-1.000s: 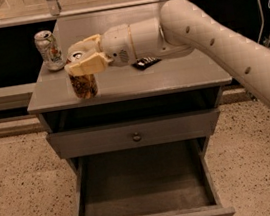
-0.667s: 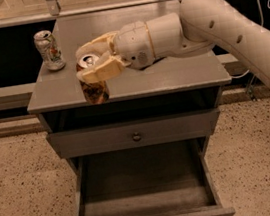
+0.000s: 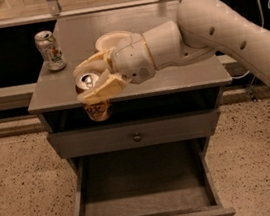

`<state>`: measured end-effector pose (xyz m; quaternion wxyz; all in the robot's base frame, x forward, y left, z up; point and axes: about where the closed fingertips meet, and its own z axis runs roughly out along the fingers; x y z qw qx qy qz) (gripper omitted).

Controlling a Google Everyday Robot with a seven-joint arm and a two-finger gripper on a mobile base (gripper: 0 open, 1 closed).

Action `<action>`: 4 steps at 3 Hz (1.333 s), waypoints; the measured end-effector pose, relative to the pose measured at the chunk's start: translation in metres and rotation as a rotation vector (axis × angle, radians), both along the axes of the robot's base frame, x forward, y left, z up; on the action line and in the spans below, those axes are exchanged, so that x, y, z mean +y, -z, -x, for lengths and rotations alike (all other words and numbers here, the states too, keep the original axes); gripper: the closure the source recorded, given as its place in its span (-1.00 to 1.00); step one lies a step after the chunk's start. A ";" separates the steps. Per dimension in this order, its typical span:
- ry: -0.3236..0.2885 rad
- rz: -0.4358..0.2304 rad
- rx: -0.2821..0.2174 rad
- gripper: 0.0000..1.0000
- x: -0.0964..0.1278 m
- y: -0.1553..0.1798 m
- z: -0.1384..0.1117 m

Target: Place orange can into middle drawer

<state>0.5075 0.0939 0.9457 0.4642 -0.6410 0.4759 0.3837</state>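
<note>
The orange can (image 3: 98,109) has a gold patterned body and a silver top with a pull tab. My gripper (image 3: 81,84) is shut on it, one finger (image 3: 90,64) behind and one in front. The can hangs upright just past the front edge of the cabinet top (image 3: 181,79), at its left part, above the open drawer. The middle drawer (image 3: 143,182) is pulled out below, a wide grey box with a bare flat bottom. The can is well above it and nearer its left side. My arm reaches in from the right.
A pale silver-white can (image 3: 49,51) stands at the middle of the cabinet top's left edge. A white bowl (image 3: 110,39) sits behind my wrist. The shut upper drawer front with a round knob (image 3: 137,136) lies between the can and the open drawer. Speckled floor lies on both sides.
My gripper has carried the orange can forward, from over the cabinet top to just past its front edge, above the open drawer. The silver-white can has not moved.
</note>
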 end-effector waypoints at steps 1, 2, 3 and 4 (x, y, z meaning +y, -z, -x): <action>0.031 -0.021 -0.008 1.00 -0.002 0.016 -0.001; 0.084 -0.017 0.003 1.00 -0.013 0.077 0.015; 0.094 0.001 0.025 1.00 -0.025 0.133 0.031; 0.107 0.015 0.043 1.00 -0.039 0.168 0.041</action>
